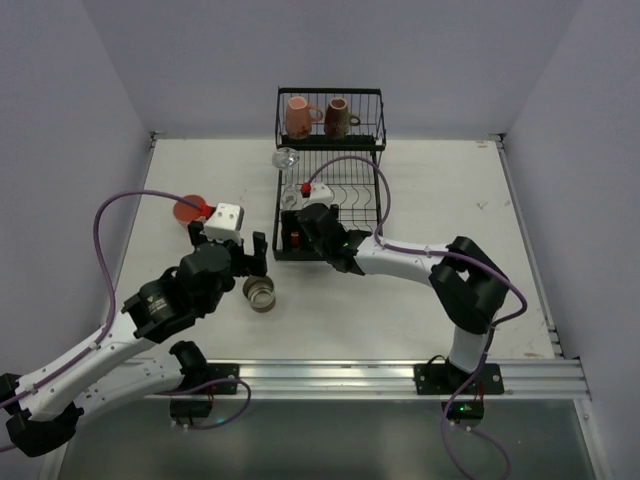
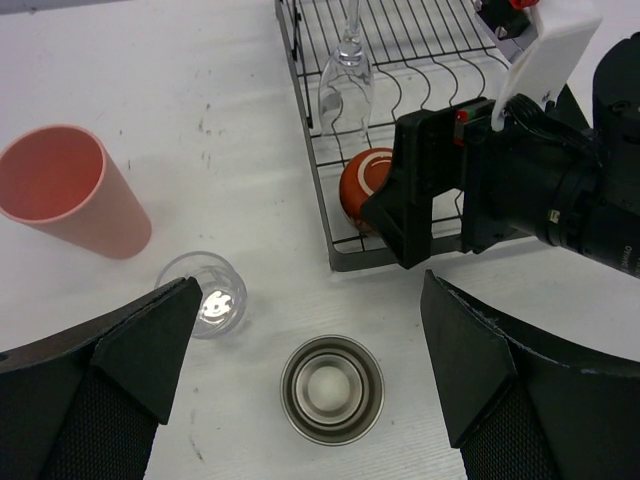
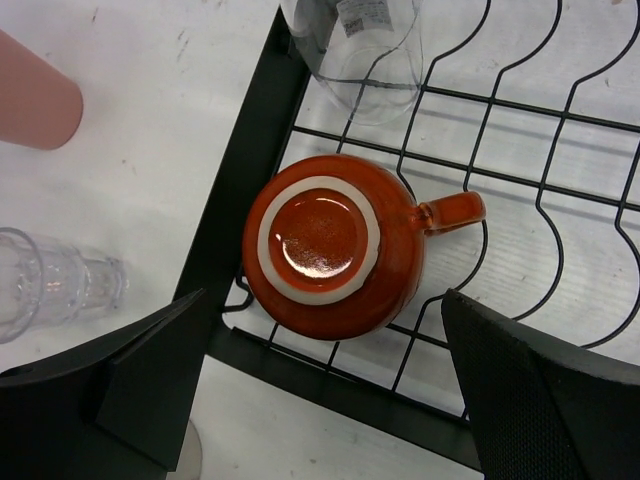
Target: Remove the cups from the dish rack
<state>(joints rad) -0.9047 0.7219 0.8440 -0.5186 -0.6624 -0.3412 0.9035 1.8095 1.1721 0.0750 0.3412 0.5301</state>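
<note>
Jaws, right gripper (image 3: pixel 322 330): being held apart over orange-red cup (image 3: pixel 320 240) in dish rack (image 3: pixel 250 150).
Jaws, left gripper (image 2: pixel 310 290): being held apart over silver metal cup, toward tabletop (image 1: pixel 450 320) near edge.

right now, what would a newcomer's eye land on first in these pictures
The orange-red cup, upside down in the near left corner of the flat tier of the dish rack, with the right gripper open right above it. Next, the pink mug and dark brown mug in the raised tier at the back.
</note>
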